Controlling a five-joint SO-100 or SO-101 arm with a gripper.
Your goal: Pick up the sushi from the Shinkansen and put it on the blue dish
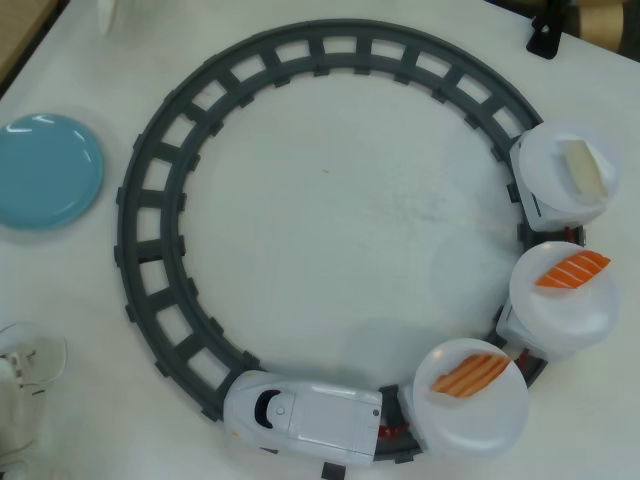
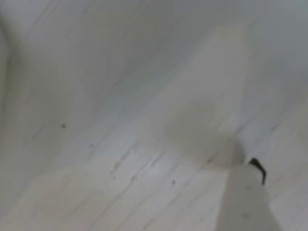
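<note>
In the overhead view the white Shinkansen [image 1: 300,412] sits on the bottom of the grey ring track [image 1: 148,200], nose pointing left. Its three cars curve up the right side, each topped by a white plate. One orange striped sushi [image 1: 470,374] lies on the first plate [image 1: 480,425], a second sushi [image 1: 572,269] on the middle plate. The blue dish [image 1: 45,170] lies empty at the left edge. My gripper [image 2: 207,144] shows only in the blurred wrist view, over bare table. One white finger [image 2: 243,199] is distinct there; nothing of the task shows near it.
A pale cream block [image 1: 585,167] rests on the rear car's plate. A whitish shape [image 1: 20,385] sits at the lower left edge below the dish. A black piece [image 1: 545,35] stands at the top right. Bare white table fills the ring.
</note>
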